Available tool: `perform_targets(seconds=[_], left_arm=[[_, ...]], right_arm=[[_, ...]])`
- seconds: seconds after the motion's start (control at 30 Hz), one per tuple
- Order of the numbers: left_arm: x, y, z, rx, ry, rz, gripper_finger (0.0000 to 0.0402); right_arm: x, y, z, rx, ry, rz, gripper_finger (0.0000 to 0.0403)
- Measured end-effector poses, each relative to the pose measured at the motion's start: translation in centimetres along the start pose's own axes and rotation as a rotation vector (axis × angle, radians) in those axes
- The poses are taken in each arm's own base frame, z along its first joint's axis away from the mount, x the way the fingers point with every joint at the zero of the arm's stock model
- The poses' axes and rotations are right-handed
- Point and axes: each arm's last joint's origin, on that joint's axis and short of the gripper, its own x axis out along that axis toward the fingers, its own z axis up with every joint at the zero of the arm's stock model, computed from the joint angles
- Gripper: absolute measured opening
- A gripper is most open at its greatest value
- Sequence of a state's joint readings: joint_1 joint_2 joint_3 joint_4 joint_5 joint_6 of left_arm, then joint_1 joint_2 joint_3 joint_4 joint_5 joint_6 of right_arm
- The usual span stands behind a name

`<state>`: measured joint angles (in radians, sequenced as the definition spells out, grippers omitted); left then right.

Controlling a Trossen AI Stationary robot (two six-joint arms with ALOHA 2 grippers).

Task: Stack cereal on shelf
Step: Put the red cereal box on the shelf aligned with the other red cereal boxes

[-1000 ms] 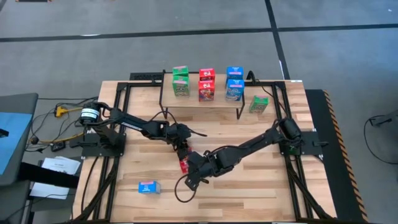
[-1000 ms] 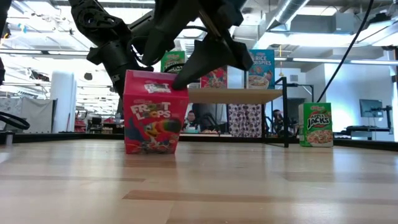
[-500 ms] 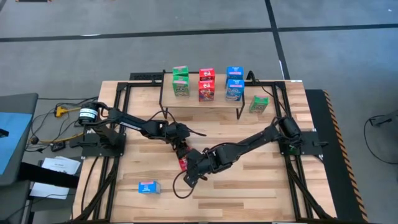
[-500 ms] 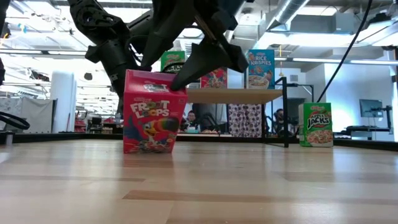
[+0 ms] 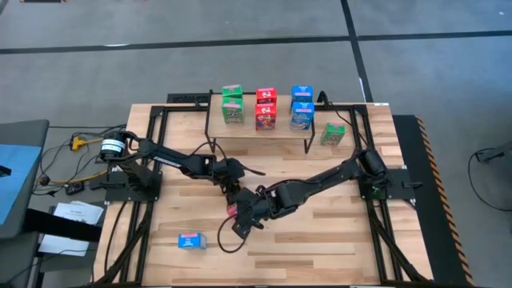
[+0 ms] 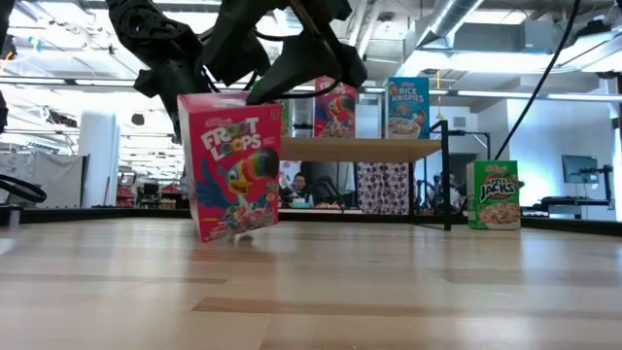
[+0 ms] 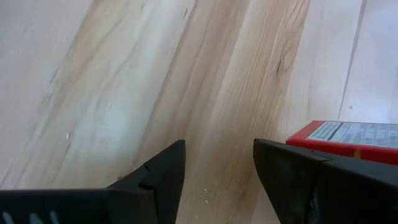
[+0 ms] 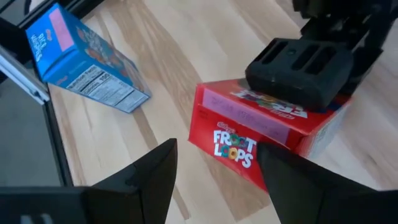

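A red Froot Loops cereal box [image 6: 230, 165] stands tilted on the tabletop in the middle, leaning toward the table's left, with only its lower left corner down. My left gripper [image 5: 232, 190] is open at the box's far side; in its wrist view [image 7: 217, 162] the box [image 7: 345, 134] shows just past one finger. My right gripper [image 5: 238, 222] hangs open over the box's near side [image 8: 217, 168]. The shelf [image 6: 364, 149] at the far side carries green, red and blue boxes [image 5: 266, 108]. My left gripper is low down behind the red box, coming down at a slant from the far left. Its own body hides any contact. My right gripper has one finger [image 6: 292, 78] at the box's top right corner [image 6: 270, 95], slanting down from the near right. Whether it touches, I cannot tell.
A blue box [image 5: 191, 241] stands upright near the table's front left. A green box [image 5: 333, 134] stands on the tabletop just right of the shelf. The shelf's black legs [image 5: 308, 144] stand at the far side. Bare wood lies to the right of the grippers.
My right gripper has gone up and toward the table's left edge. The red box has tipped further toward the left: its top has shifted left, its lower right edge has lifted off the wood, and its lower left corner has stayed down.
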<state>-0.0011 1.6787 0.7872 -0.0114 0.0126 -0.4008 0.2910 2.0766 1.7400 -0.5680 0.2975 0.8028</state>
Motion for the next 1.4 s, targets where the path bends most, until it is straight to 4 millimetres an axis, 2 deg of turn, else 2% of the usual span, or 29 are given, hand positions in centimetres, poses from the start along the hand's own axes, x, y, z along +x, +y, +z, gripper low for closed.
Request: perform_targets(seconds=[0.57, 0.97, 1.23, 1.4], left_arm=[[-0.1, -0.8, -0.2, 0.004, 0.02, -0.072, 0.0179], [-0.3, -0.7, -0.1, 0.02, 0.007, -0.041, 0.0179], [-3.0, -0.5, 0.4, 0.057, -0.037, 0.083, 0.0179], [-3.9, -0.6, 0.7, 0.055, -0.06, 0.085, 0.0179]], right_arm=[[0.6, -1.1, 0.8, 0.02, 0.006, -0.027, 0.0255], [0.7, -1.1, 0.9, 0.023, 0.002, -0.023, 0.0255], [1.1, -1.6, 1.5, 0.037, -0.034, -0.036, 0.0255], [1.2, -2.1, 2.1, 0.055, -0.047, -0.035, 0.0255]])
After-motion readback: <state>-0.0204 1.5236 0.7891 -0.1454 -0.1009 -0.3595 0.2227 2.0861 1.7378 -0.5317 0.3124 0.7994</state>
